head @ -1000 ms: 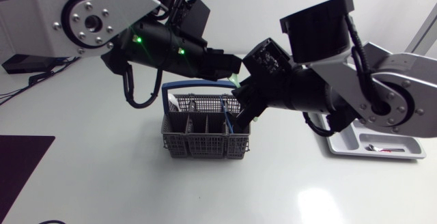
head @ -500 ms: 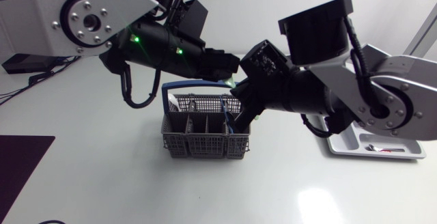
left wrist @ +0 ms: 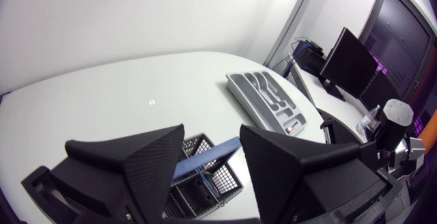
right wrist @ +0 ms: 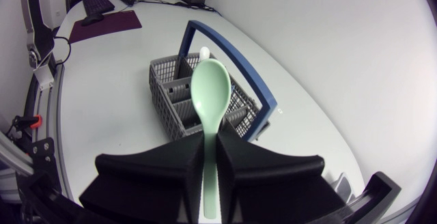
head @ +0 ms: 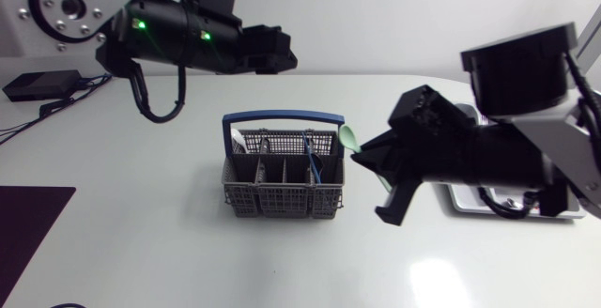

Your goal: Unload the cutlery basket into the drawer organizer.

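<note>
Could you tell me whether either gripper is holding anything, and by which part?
The right gripper is shut on the green spoon by its handle, bowl sticking out ahead; the left gripper is open and empty.

Cutlery basket (head: 282,188) is grey with grid-mesh walls and a blue handle (head: 282,117); spoon (right wrist: 208,101) is plain pale mint green; drawer organizer (left wrist: 240,89) is light grey. Left gripper (left wrist: 212,142) and right gripper (right wrist: 207,145) are matte black, and the left arm (head: 197,45) is black with two green lights and a silver-grey link. Table (head: 141,252) is glossy white, the mat (head: 28,233) dark purple.
</note>
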Motion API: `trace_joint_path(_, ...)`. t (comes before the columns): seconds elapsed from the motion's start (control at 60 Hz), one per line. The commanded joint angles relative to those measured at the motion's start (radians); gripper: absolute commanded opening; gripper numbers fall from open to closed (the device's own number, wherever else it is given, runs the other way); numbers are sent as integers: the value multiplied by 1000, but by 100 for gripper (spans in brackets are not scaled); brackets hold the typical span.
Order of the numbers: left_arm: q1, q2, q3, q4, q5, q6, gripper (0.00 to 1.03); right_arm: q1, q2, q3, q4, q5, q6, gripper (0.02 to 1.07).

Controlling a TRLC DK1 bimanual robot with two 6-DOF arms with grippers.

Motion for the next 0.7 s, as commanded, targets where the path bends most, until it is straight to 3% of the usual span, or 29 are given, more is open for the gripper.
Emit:
trace_joint_path(0.0,23,-35,-45,21,-2,30,62,-91,-58,-55,-41,-49,-92,8)
trace_joint_path(0.15,23,-36,-134,46,-2,77,62,-400,-88,-90,-132,-249,-296,8)
trace_joint_path(0.317,14,-36,-218,86,-2,120,62,-700,-30,-78,-222,-394,-559,8)
trace_joint_path(0.517,-17,-19,-275,116,-2,142,62,-970,191,-3,-276,-459,-860,8)
trace_joint_path(0.683,-28,-4,-303,132,-2,148,62,-1133,403,119,-300,-457,-1079,8)
